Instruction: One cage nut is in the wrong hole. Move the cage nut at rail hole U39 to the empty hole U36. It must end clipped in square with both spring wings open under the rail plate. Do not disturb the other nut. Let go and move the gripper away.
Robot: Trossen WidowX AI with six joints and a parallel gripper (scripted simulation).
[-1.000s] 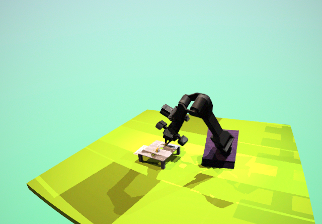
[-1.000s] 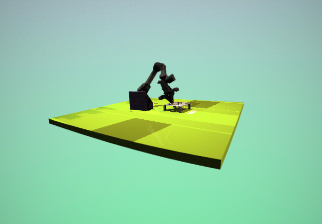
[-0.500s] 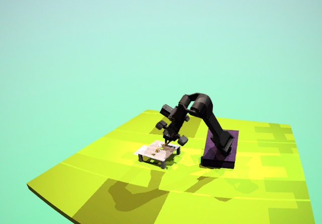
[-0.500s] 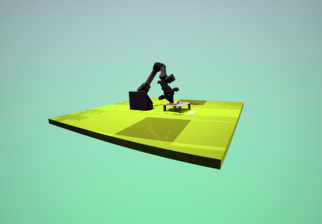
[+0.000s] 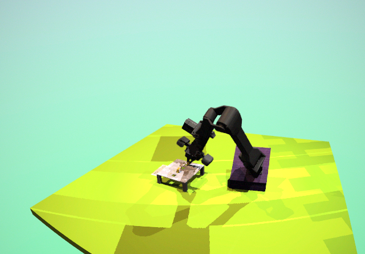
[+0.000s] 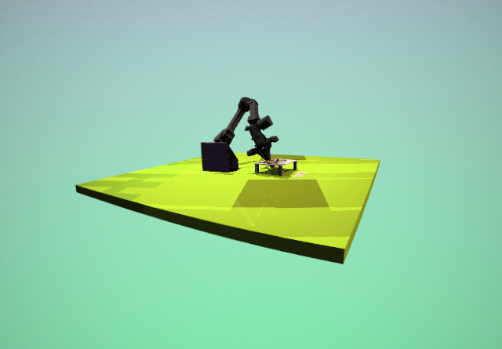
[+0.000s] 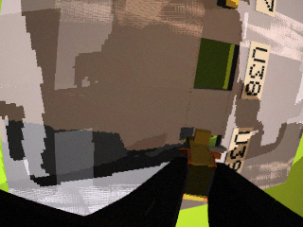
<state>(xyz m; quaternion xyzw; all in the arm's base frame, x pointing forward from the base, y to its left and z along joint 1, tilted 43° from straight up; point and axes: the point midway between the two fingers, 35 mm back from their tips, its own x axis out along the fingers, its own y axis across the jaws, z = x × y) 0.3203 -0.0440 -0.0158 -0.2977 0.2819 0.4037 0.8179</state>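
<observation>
My gripper (image 5: 187,164) (image 6: 269,160) (image 7: 197,170) is shut on the amber cage nut (image 7: 202,138), at the U39 label. Slivers of green and dark show around the nut in its hole; whether it is fully seated or partly raised I cannot tell, and its underside is hidden. The rail plate (image 5: 165,171) (image 6: 290,161) (image 7: 147,85) lies level on short legs. Hole U38 (image 7: 213,64) is empty. The other nut (image 5: 178,169) (image 7: 228,3) sits beyond it, cut off at the top of the wrist view. Hole U36 (image 5: 174,174) looks empty in the top view and is outside the wrist view.
The plate's dark legs (image 5: 185,186) (image 6: 280,170) stand on the yellow-green table (image 5: 97,192) (image 6: 194,199). The arm's purple base block (image 5: 247,183) (image 6: 214,157) stands beside the plate. A small pale card (image 6: 300,174) lies near the plate. Patchy shadows cross the plate and table.
</observation>
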